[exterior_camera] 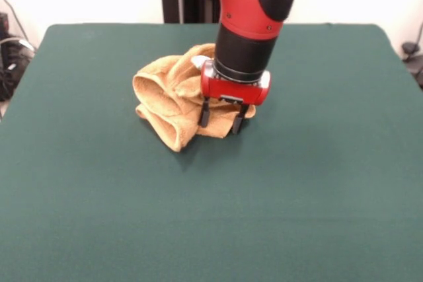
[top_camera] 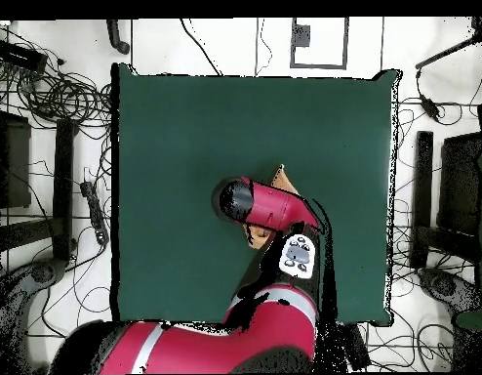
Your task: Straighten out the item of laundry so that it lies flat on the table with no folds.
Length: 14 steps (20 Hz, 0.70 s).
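Observation:
The golden-orange towel (exterior_camera: pixel 168 94) lies crumpled in a bunched heap with deep folds, a little behind the middle of the dark green table (exterior_camera: pixel 297 183). My gripper (exterior_camera: pixel 221 119) points straight down at the towel's front right edge. Its two black fingers (exterior_camera: pixel 204 113) are spread apart and their tips sit low at the cloth, holding nothing that I can see. In the overhead view the arm covers the gripper and most of the towel; only two orange parts stick out on the table (top_camera: pixel 186 146).
The red and black arm (exterior_camera: pixel 251 4) comes down from the pedestal at the far edge. Cables and dark equipment (top_camera: pixel 50 107) lie on the floor around the table. Green cloth stretches wide on every side of the towel.

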Motion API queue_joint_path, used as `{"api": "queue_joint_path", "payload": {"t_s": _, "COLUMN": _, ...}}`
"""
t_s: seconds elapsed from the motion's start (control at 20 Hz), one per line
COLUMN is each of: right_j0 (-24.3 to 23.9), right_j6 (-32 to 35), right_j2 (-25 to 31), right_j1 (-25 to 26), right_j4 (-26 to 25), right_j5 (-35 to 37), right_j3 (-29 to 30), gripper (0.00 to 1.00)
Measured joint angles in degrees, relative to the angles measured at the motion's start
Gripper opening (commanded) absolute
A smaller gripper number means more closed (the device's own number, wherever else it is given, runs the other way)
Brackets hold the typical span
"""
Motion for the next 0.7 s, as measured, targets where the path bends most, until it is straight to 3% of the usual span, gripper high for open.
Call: {"api": "queue_joint_path", "payload": {"t_s": 0.7, "right_j0": 0.19, "right_j6": 0.0, "right_j2": -0.01, "right_j1": 0.65, "right_j4": 0.02, "right_j5": -0.01, "right_j3": -0.02, "gripper": 1.0}}
